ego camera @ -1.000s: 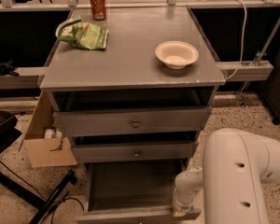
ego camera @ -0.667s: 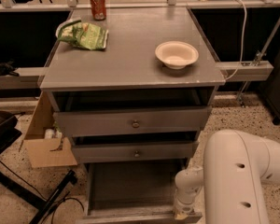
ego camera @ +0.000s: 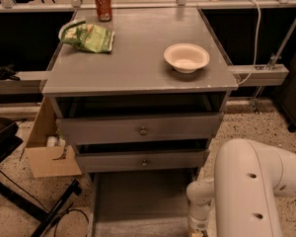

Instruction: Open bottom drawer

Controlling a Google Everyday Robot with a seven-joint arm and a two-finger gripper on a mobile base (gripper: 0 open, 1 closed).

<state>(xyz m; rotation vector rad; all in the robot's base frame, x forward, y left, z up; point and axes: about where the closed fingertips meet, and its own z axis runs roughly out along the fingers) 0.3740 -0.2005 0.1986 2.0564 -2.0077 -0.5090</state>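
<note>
The bottom drawer (ego camera: 138, 196), at lower centre of the frame, is shown pulled out, its plain grey inside exposed. A white bowl (ego camera: 186, 57) is seen on the tabletop (ego camera: 133, 58). The end effector (ego camera: 197, 229) is cut by the lower edge beside the drawer's right side; its state cannot be told. Drawer and arm are further out than a second ago.
</note>
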